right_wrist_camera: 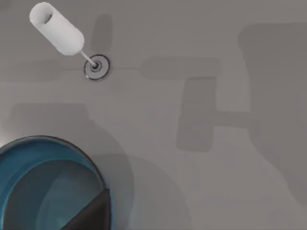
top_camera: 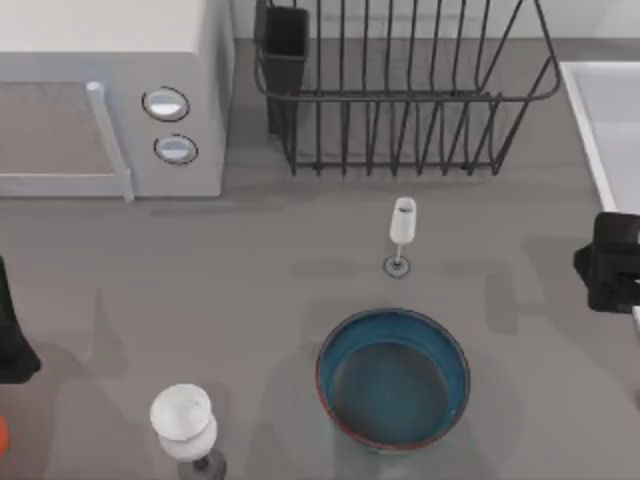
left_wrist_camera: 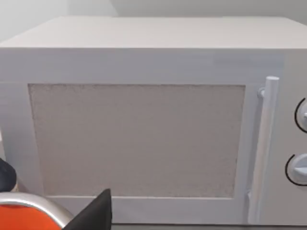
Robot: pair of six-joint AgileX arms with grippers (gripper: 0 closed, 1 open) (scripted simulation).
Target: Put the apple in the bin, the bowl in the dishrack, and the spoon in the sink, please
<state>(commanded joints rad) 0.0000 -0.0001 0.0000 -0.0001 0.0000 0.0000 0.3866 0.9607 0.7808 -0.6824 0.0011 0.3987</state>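
The bowl (top_camera: pixel 393 378) sits low and right of centre in the top view: round, deep, glossy blue inside with a thin reddish-brown rim, empty, upright on the bench (top_camera: pixel 250 290). In the right wrist view its blue curve (right_wrist_camera: pixel 48 182) shows with a dark wedge in front of it. The dishrack (top_camera: pixel 400 90) stands along the upper edge, thin black wire bars rising from a rounded frame, with a black rectangular utensil cup (top_camera: pixel 284 40) at its upper left corner. The sink (top_camera: pixel 610 110) lies at the upper right, a smooth pale basin with a raised straight white edge.

A small wine glass (top_camera: pixel 401 225), white and slim on a round foot, stands between rack and bowl; a bigger white wine glass (top_camera: pixel 183 420) stands at the lower left. The microwave (top_camera: pixel 110 90) is a matt white box at the upper left with two round knobs, a bar handle and a speckled door panel.

The bench is flat, matt grey, crossed by soft shadows.

The left arm (top_camera: pixel 12 340) is a dark shape at the left edge, the right arm (top_camera: pixel 610 262) a black block at the right edge; whether either one's fingers are wide or narrow, I cannot tell.
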